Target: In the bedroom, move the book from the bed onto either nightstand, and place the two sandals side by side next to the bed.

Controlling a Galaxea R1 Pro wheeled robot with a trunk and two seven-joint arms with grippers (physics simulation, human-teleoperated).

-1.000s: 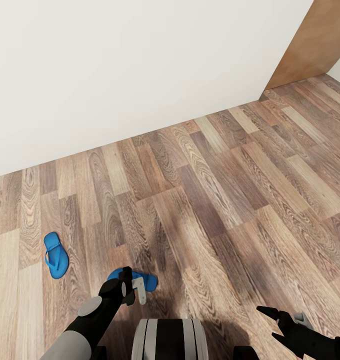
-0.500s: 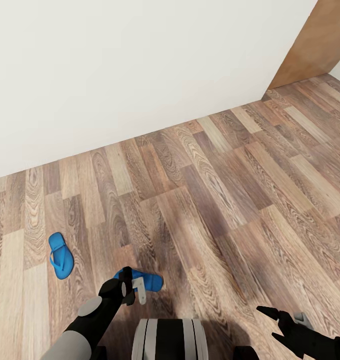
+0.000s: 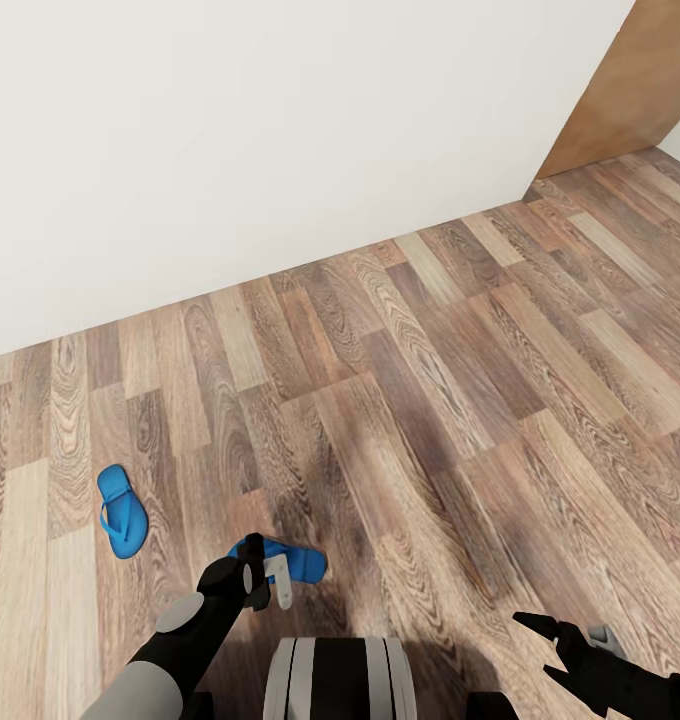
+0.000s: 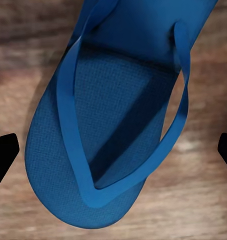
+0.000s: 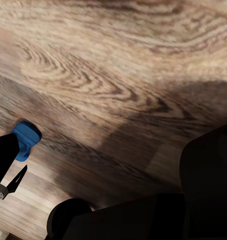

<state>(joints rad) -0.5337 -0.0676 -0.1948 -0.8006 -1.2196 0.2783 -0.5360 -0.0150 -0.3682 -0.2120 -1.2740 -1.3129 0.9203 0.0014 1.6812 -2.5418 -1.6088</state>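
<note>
Nothing moved; left hand (image 3: 268, 582) spread over sandal (image 4: 113, 130), seemingly clear.

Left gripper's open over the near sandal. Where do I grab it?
Come straight down and pinch the sandal across its sole edges near the toe. It lies flat, straps up, and the left gripper already straddles its width, so the edges are likely the easiest hold.

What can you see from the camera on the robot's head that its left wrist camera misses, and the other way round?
Head view alone: a second bright blue flat flip-flop lying apart on the floor, a white wall and the right gripper. Left wrist view alone: the nearer sandal's thin straps and textured sole close up. Both: that nearer blue sandal on the grey-brown wood-plank floor.
</note>
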